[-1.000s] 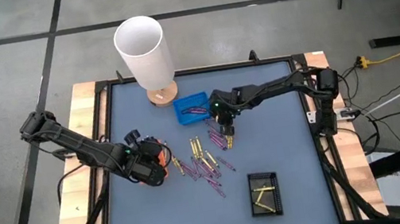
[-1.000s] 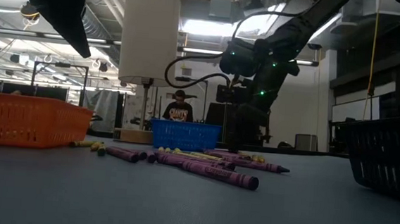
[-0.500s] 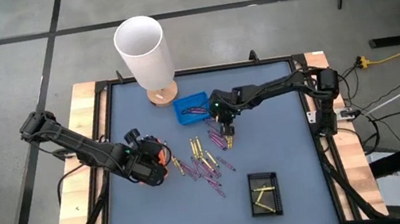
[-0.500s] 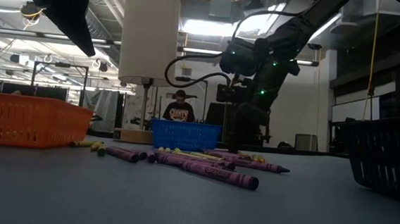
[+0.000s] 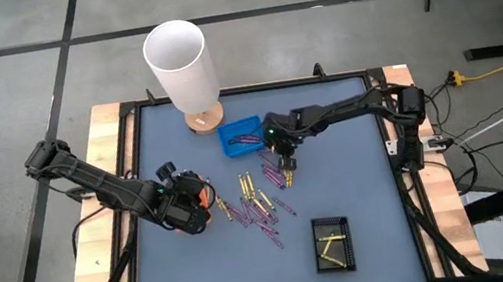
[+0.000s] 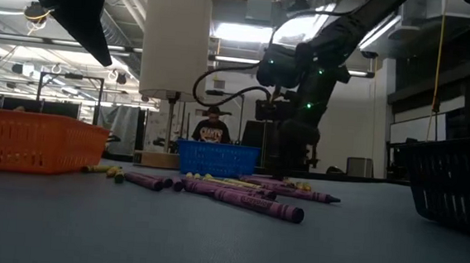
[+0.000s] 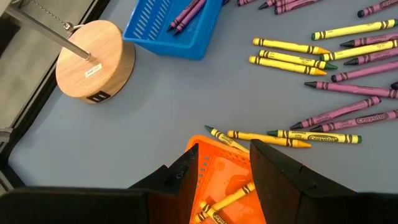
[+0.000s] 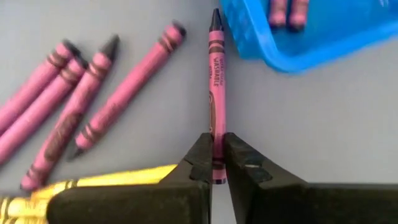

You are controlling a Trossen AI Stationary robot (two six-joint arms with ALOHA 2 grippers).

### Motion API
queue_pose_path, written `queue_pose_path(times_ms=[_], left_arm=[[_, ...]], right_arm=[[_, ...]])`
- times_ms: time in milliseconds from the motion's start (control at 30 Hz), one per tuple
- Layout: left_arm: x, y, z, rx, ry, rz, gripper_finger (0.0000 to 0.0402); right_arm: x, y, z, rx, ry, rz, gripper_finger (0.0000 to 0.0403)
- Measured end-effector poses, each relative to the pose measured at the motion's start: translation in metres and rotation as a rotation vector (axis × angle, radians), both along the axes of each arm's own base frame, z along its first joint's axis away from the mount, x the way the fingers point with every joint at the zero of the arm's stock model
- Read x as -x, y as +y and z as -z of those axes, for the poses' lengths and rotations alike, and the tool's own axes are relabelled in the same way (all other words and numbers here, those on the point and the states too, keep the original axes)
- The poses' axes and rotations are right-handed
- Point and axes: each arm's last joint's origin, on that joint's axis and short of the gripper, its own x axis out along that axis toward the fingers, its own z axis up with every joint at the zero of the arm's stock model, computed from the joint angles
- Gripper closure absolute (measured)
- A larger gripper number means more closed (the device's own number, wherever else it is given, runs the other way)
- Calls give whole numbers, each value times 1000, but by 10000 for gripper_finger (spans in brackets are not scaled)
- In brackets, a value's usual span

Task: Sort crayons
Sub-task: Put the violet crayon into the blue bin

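Black tray [image 5: 333, 244]: nearest the table's front edge, to the right of centre, with yellow crayons lying in it.
Crayons [image 5: 260, 206]: loose yellow and purple sticks scattered mid-table, between the two arms; in the low view they lie in a row [image 6: 239, 193] on the grey mat [image 5: 358, 175].
Left gripper [image 7: 225, 163]: hangs over the orange tray [image 7: 214, 186] at the table's left side, fingers part open, nothing between them; yellow crayons lie in the tray below it, and two more just beyond its rim.
Right gripper [image 8: 216, 160]: down at the mat beside the blue tray, fingers pressed onto the butt end of a purple crayon [image 8: 216, 87].
Purple crayon: points away from the gripper, its dark tip near the blue tray's corner; other purple crayons [image 8: 68, 99] lie beside it, apart from it.
Blue tray [image 5: 242, 135]: behind the pile, holding a few purple crayons.
Lamp [image 5: 181, 66]: white shade on a round wooden base [image 7: 94, 59], at the table's far edge, just left of the blue tray.
Person [image 6: 211, 126]: seen in the low view behind the blue tray, in the room beyond.
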Motion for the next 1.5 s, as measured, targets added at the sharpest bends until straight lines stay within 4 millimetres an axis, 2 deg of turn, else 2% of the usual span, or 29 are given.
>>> queue_pose_path(times_ms=[300,533,633,833,1067,1233,1500], left_arm=[[0,0,0,-1,0,0,273],[0,0,0,-1,-1,0,273],[0,0,0,-1,-1,0,273],[0,0,0,-1,-1,0,273],[0,0,0,-1,-1,0,273],[0,0,0,-1,-2,0,273],[0,0,0,-3,-7,-1,273]], right_arm=[[-5,-1,-35,-31,122,-10,375],[-6,-2,-74,-53,213,-10,375],[-7,-3,-93,-12,241,1,375],[-18,-8,-121,72,133,0,375],[-45,-14,-130,172,-134,-79,375],[-58,-19,-124,212,-209,-111,375],[-72,-24,-88,175,-151,-115,375]])
